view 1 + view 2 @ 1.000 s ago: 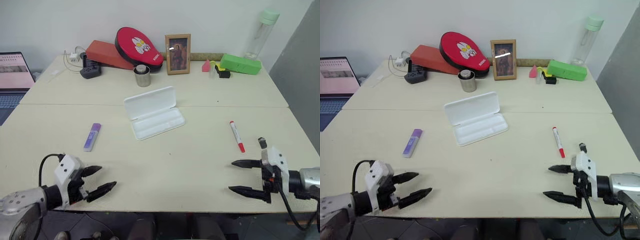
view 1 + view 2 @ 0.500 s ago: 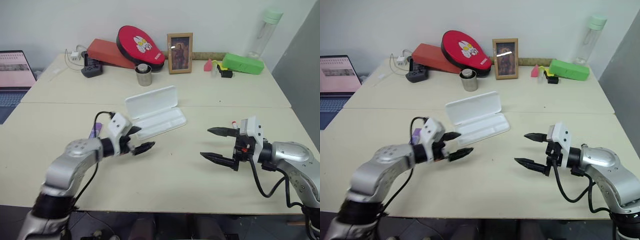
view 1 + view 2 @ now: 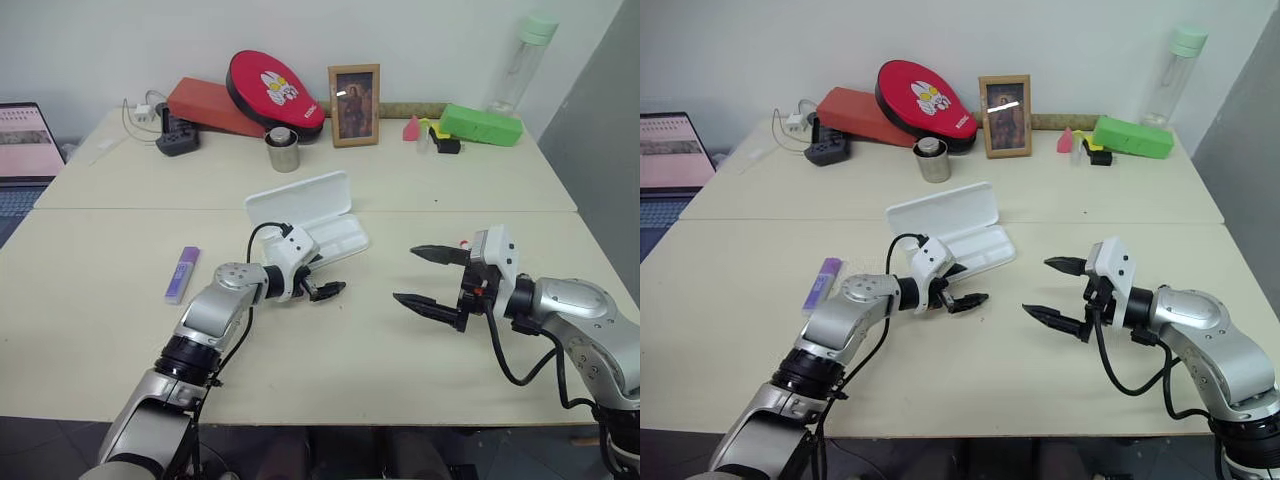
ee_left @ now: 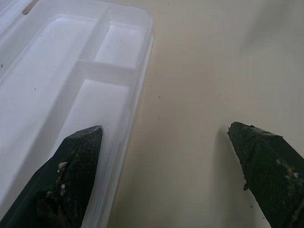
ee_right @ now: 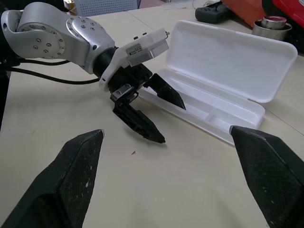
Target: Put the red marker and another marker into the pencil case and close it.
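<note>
The white pencil case (image 3: 297, 199) lies open mid-table, lid back and its tray (image 4: 71, 90) bare. My left gripper (image 3: 326, 287) is open, low over the table at the tray's near right corner; one finger (image 4: 71, 175) hangs over the tray's edge. The purple marker (image 3: 182, 273) lies left of that arm, apart from it. Right of the case my right gripper (image 3: 407, 274) is open and holds nothing, pointing at the left gripper (image 5: 172, 122). The red marker is mostly hidden behind my right hand; only its end (image 3: 464, 243) peeks out.
Along the far edge stand a steel cup (image 3: 283, 150), a red pouch (image 3: 275, 90) on a red box, a picture frame (image 3: 354, 92), a green box (image 3: 480, 126) and a bottle (image 3: 522, 65). A laptop (image 3: 25, 140) sits at far left.
My left arm swung from the table's near left edge forward and right to the case's tray. My right gripper rose and came left toward the middle, then held nearly still. Both stayed open.
</note>
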`<action>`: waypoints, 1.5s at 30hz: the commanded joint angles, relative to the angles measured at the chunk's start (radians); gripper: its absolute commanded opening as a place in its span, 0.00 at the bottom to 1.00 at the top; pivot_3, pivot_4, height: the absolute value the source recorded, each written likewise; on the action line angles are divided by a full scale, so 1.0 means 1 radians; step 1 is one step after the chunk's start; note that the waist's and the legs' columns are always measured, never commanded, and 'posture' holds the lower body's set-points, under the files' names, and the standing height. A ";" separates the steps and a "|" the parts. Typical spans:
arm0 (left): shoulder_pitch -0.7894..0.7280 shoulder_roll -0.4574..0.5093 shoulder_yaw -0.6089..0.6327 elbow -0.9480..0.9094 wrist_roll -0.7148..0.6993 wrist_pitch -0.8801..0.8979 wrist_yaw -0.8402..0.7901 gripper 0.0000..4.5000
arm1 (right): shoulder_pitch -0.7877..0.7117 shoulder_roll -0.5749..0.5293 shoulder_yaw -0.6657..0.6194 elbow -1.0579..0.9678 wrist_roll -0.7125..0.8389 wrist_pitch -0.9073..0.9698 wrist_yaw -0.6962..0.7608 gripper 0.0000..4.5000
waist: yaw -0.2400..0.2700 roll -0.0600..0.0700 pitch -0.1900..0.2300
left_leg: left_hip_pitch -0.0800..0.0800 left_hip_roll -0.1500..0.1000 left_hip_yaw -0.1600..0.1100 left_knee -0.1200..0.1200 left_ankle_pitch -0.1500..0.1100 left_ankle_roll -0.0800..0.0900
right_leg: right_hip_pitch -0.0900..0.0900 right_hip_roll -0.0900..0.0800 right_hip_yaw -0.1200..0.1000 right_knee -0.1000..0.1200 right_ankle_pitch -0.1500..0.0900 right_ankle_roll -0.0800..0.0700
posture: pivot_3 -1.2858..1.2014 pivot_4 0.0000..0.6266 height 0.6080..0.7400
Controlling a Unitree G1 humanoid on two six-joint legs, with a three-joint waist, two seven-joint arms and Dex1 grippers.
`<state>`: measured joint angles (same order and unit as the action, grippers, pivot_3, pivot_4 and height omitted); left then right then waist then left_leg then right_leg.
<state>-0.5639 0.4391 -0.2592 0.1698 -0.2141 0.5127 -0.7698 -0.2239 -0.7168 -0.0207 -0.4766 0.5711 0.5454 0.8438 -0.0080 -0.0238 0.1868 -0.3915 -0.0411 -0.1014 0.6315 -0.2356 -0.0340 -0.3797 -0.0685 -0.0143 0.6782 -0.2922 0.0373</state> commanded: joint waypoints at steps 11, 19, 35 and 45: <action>-0.019 -0.021 0.002 0.028 0.067 -0.004 -0.002 0.71 | -0.028 0.007 -0.037 -0.015 0.012 -0.014 -0.022 1.00 | -0.001 0.000 0.000 | 0.000 0.000 0.000 0.000 0.000 0.000 | 0.000 0.000 0.000 0.000 0.000 0.000 | 0.52 0.24 1.00; -0.033 -0.038 0.004 0.038 0.088 -0.015 0.009 0.40 | -0.053 0.013 -0.049 0.012 0.006 -0.022 -0.021 1.00 | 0.000 0.000 0.000 | 0.000 0.000 0.000 0.000 0.000 0.000 | 0.000 0.000 0.000 0.001 0.000 0.000 | 0.52 0.24 1.00; 0.004 -0.014 -0.033 -0.016 0.116 -0.101 -0.082 0.01 | -0.017 -0.010 -0.094 -0.011 0.020 -0.010 -0.009 1.00 | 0.000 0.000 0.000 | 0.000 0.000 0.000 0.001 0.000 0.000 | 0.000 0.000 0.000 0.001 0.000 0.000 | 0.52 0.24 1.00; 0.142 0.138 -0.095 -0.246 0.087 -0.224 -0.341 0.01 | 0.065 -0.077 -0.162 -0.077 0.082 0.042 0.020 1.00 | 0.001 0.000 0.000 | 0.000 0.000 0.000 0.001 0.000 0.000 | 0.000 0.000 0.001 0.001 0.000 0.000 | 0.52 0.24 1.00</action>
<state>-0.4203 0.5564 -0.3532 -0.0287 -0.1161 0.3149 -1.0804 -0.1738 -0.7762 -0.1421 -0.5104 0.6227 0.5784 0.8503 -0.0074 -0.0234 0.1866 -0.3916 -0.0410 -0.1009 0.6326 -0.2357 -0.0337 -0.3797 -0.0687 -0.0134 0.6792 -0.2921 0.0371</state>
